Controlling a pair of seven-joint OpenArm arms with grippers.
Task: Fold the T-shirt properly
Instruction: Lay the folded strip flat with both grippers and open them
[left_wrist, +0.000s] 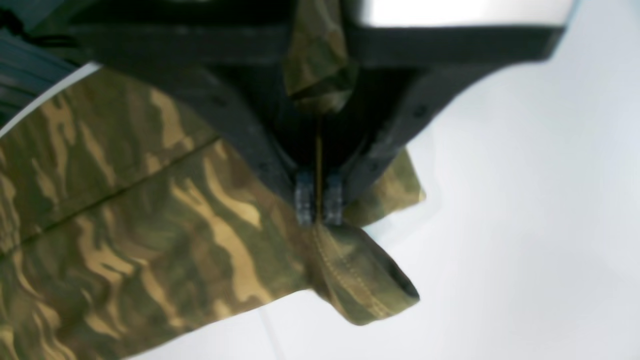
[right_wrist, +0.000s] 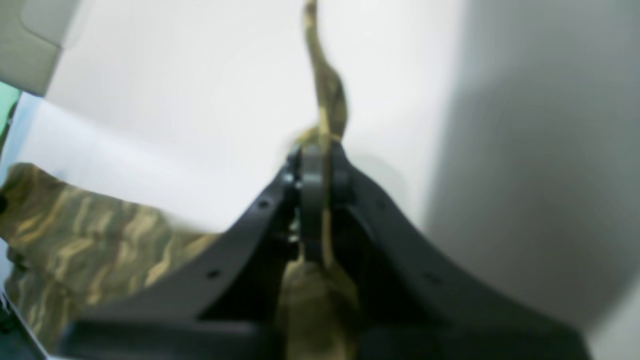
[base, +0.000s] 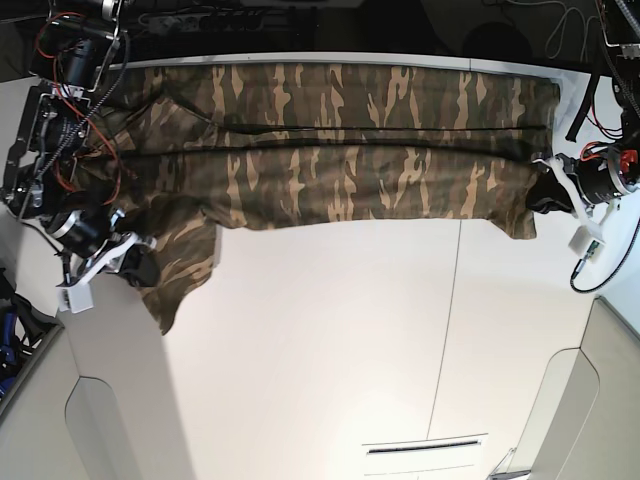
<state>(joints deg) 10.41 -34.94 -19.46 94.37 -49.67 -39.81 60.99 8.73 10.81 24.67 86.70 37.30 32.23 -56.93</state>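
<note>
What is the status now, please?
Left gripper shut on the T-shirt, near a sleeve. Right gripper shut on its cloth too. Shirt stretched along the far edge of the table. Nothing in the way.

Both wrist views are blurry. The T-shirt (base: 340, 150) runs off the left wrist picture's left and bottom edges. The right wrist view shows the cloth pinched between the jaws.
</note>
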